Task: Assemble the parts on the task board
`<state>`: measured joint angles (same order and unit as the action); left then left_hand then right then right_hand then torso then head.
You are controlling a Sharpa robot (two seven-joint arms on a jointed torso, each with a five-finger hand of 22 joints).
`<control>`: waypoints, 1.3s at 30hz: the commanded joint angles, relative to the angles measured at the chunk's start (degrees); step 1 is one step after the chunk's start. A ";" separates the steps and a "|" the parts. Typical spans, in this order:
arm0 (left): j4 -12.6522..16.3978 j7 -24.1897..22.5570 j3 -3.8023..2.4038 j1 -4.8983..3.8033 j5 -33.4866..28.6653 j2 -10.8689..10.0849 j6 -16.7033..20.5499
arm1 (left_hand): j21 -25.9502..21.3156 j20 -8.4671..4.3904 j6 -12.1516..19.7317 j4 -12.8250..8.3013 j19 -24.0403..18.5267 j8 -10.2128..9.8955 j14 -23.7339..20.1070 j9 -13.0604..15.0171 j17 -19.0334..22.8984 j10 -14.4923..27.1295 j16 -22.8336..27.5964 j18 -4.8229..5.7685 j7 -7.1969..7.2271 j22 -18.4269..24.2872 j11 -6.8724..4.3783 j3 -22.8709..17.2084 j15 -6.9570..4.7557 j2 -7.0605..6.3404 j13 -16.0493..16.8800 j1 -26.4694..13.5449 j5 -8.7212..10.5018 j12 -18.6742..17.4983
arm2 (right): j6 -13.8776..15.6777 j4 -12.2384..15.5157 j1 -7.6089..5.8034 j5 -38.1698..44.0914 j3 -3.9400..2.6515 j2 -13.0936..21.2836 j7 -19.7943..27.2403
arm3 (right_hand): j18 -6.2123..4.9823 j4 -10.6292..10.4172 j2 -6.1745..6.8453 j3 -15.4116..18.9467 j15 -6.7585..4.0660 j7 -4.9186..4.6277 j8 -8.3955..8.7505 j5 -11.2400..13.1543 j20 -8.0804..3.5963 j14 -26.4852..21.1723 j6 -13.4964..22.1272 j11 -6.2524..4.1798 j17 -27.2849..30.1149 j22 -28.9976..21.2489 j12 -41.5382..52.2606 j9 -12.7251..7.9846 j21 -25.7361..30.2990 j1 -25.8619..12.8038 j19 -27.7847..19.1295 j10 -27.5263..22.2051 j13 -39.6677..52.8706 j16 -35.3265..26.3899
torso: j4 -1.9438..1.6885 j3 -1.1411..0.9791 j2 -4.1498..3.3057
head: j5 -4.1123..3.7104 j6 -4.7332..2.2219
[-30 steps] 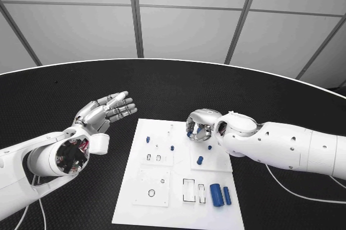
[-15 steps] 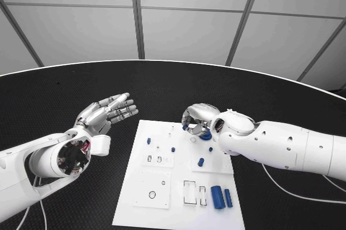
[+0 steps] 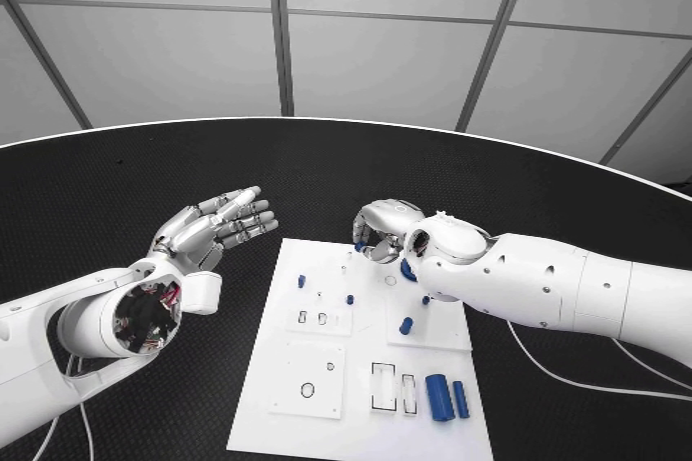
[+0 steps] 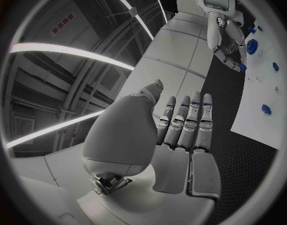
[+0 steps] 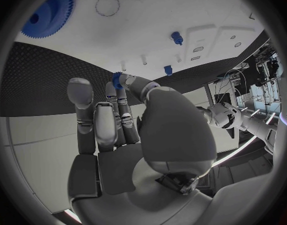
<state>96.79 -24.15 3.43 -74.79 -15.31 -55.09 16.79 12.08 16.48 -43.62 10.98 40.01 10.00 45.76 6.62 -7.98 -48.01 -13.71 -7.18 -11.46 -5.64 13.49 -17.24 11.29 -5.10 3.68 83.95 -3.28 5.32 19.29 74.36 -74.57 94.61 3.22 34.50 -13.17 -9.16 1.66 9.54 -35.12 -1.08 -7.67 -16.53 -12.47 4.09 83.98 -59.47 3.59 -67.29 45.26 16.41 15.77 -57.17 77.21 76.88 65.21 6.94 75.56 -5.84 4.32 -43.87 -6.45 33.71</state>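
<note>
The right hand [image 3: 384, 231] had carried a small blue gear [image 5: 116, 79], pinched in its fingertips, further up the task board [image 3: 320, 376] toward placement, while the left hand [image 3: 216, 224] stayed open and empty.

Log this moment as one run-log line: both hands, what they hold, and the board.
left hand: open, raised beside board | right hand: pinching small blue gear over far edge of task board | big blue gear: on board

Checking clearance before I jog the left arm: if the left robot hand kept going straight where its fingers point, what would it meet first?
Probably nothing: the left robot hand, open and raised beside the task board, points over bare black table toward the far rim. Height is hard to judge.
</note>
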 commanded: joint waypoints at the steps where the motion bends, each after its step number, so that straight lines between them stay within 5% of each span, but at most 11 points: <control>1: 0.04 0.00 0.00 -0.11 0.00 0.01 -0.01 | -0.02 0.16 0.03 -0.40 0.31 -0.17 -0.16 -0.09 -0.06 -0.08 0.17 -0.76 -4.70 0.08 0.02 -0.07 0.13 -0.09 -0.03 0.20 -0.10 -0.26 | -0.30 -0.33 -0.02 0.03 0.00 -0.43 0.02 | 1.09 -0.07 0.30 -0.16 -0.32 0.10 -0.36 -0.35 0.03 2.40 -0.29 -0.04 -0.09 -0.04 0.27 0.15 -0.19 0.03 0.39 0.45 0.11 0.40 | -0.21 0.19 -0.19 | 0.09 -0.02; 39: 0.34 0.32 0.00 -1.17 0.00 0.03 -0.28 | -0.08 0.18 0.36 -0.68 0.29 -0.34 -0.18 -0.17 -0.07 0.02 0.20 -0.77 -4.70 0.16 0.03 -0.33 0.13 -0.14 -0.05 0.25 -0.08 -0.40 | -3.61 -5.08 -0.05 0.06 0.04 -4.79 0.40 | 1.03 -0.43 0.50 0.03 -0.27 0.17 -0.42 -0.18 0.08 2.33 0.09 -0.02 0.26 -0.37 -0.03 0.61 0.18 -0.88 0.30 0.30 0.14 0.37 | -0.22 0.13 -0.72 | 0.85 0.09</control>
<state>97.14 -23.83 3.43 -75.95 -15.31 -55.06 16.52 12.08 16.48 -43.62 10.59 40.01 9.99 45.76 6.50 -7.98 -48.02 -13.71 -7.17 -11.45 -5.52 13.50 -17.64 11.28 -5.10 3.68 83.95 -3.28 5.10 15.70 69.30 -74.62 94.67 3.26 29.75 -12.78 -9.18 1.66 9.92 -35.11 -1.06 -7.66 -16.75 -12.47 4.10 83.97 -59.45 3.63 -67.09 44.93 16.41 16.31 -57.16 76.83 76.87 65.16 7.04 75.87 -6.09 4.44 -44.56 -5.69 33.77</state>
